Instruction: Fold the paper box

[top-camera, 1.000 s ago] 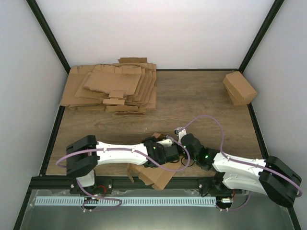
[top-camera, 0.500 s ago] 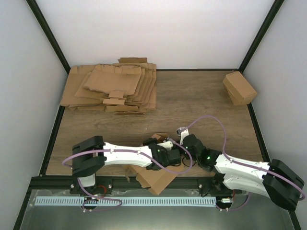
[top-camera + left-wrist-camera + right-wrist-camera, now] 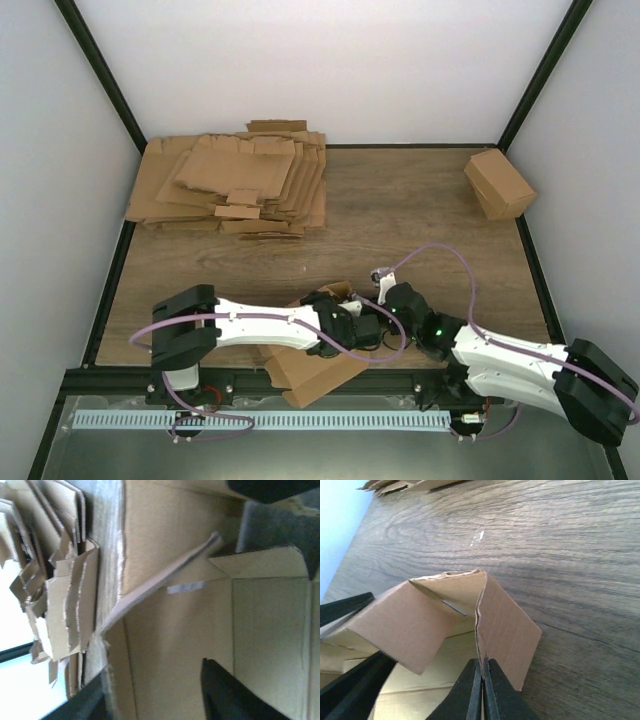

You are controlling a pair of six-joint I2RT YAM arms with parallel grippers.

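The paper box (image 3: 315, 372) lies at the near edge of the counter (image 3: 400, 210), midway along. The right gripper (image 3: 482, 675) has its jaws clenched on the edge of a raised flap. The left gripper (image 3: 157, 692) has its jaws parted over a box panel.

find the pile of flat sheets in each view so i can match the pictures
top external: pile in the upper left of the picture.
left wrist: pile along the left edge, its layers seen edge-on.
right wrist: only a sliver of the pile, in the top left corner.
shared landmark: the box shows in all three views, nearer each camera than the pile.
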